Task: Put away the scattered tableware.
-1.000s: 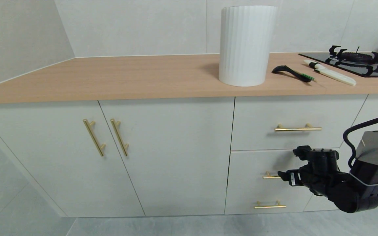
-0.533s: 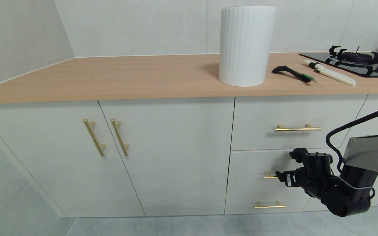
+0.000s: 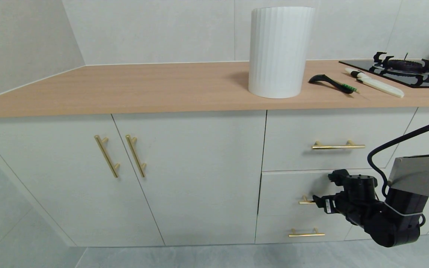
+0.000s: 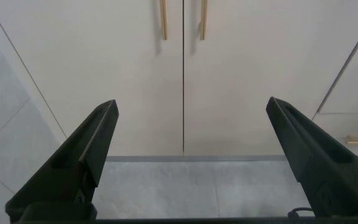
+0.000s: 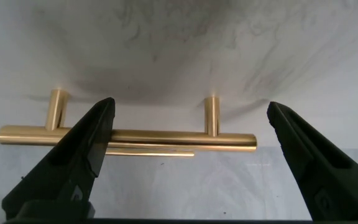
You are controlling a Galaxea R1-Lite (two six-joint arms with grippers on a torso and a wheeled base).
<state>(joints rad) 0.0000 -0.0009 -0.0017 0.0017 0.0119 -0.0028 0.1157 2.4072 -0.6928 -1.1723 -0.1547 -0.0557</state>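
Both wide-open, empty — right gripper (image 5: 189,104) close before drawer handle (image 5: 166,137); left gripper (image 4: 191,103) facing cupboard doors (image 4: 241,74).

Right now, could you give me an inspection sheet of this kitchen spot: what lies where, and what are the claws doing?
Surface: wooden counter, carrying the items below.
Job's things: black peeler and white knife lie side by side near the hob.
Clutter: tall white ribbed canister stands left of the peeler.
Grippers: right gripper open at the middle drawer's handle, not shut on it; left gripper open, empty, facing the cabinet doors.
Cables: black cable loops above the right arm.
Surroundings: grey tiled wall and floor.
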